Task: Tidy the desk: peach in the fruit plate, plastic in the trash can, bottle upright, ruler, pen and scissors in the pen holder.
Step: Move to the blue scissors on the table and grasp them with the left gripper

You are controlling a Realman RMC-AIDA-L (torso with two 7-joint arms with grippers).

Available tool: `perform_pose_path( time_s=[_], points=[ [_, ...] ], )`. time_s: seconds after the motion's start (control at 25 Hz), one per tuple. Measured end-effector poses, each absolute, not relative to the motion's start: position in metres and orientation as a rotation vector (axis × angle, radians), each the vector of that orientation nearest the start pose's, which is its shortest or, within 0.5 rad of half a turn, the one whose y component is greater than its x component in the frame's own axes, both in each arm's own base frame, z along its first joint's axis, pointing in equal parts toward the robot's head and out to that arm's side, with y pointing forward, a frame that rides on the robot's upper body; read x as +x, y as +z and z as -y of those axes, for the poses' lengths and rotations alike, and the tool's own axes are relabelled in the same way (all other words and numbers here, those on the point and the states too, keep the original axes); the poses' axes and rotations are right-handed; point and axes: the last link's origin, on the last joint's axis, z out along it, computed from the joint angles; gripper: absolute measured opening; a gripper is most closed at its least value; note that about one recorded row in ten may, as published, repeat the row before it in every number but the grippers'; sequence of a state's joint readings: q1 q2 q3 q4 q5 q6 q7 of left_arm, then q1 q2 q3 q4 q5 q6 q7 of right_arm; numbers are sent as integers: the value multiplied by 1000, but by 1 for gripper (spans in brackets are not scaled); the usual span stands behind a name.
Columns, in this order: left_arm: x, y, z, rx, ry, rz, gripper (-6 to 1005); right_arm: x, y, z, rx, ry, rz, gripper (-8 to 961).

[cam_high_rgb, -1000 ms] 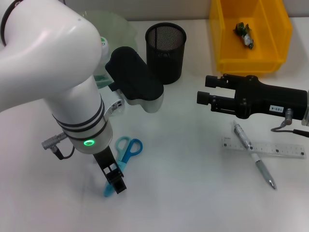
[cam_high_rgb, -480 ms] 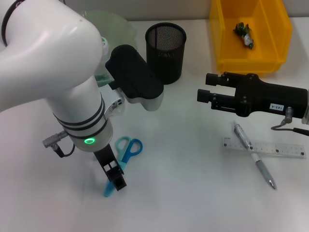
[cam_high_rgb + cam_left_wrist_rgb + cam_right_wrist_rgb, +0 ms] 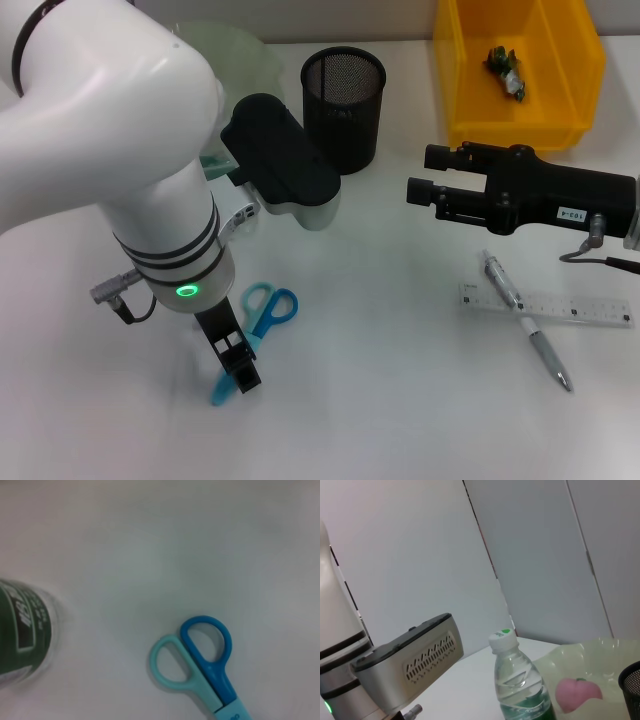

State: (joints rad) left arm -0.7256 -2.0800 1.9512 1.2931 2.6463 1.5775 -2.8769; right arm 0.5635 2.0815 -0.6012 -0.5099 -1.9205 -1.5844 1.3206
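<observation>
The blue and teal scissors [image 3: 262, 315] [image 3: 200, 665] lie flat at the front left. My left gripper [image 3: 240, 372] is down over their blade, near the tip. A clear bottle [image 3: 520, 690] with a green label stands upright beside the green fruit plate [image 3: 600, 655], where the pink peach [image 3: 577, 692] lies. My left arm mostly hides the bottle [image 3: 214, 95] in the head view. At the right, a pen [image 3: 525, 322] lies across a clear ruler [image 3: 580, 308]. My right gripper [image 3: 422, 178] hovers open above the table, right of the black mesh pen holder [image 3: 343, 95]. The plastic [image 3: 505, 70] sits in the yellow trash can [image 3: 570, 90].
My large white left arm [image 3: 120, 150] blocks much of the table's left side. The bottle's base [image 3: 22, 630] shows at the edge of the left wrist view. Bare white table lies between the scissors and the pen.
The scissors' blade tip has shifted slightly left under my left gripper. My right gripper has drifted a little. My left arm has shifted slightly right. Nothing else has moved.
</observation>
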Motion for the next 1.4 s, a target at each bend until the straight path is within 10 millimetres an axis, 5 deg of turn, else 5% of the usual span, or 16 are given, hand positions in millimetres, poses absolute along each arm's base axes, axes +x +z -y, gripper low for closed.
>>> perform_pose_path(
  time_s=[1.4],
  points=[
    [-151,-80,-310,-2594,1038,630,836,250,-8,-332,-2641,953,-667,650]
  ],
)
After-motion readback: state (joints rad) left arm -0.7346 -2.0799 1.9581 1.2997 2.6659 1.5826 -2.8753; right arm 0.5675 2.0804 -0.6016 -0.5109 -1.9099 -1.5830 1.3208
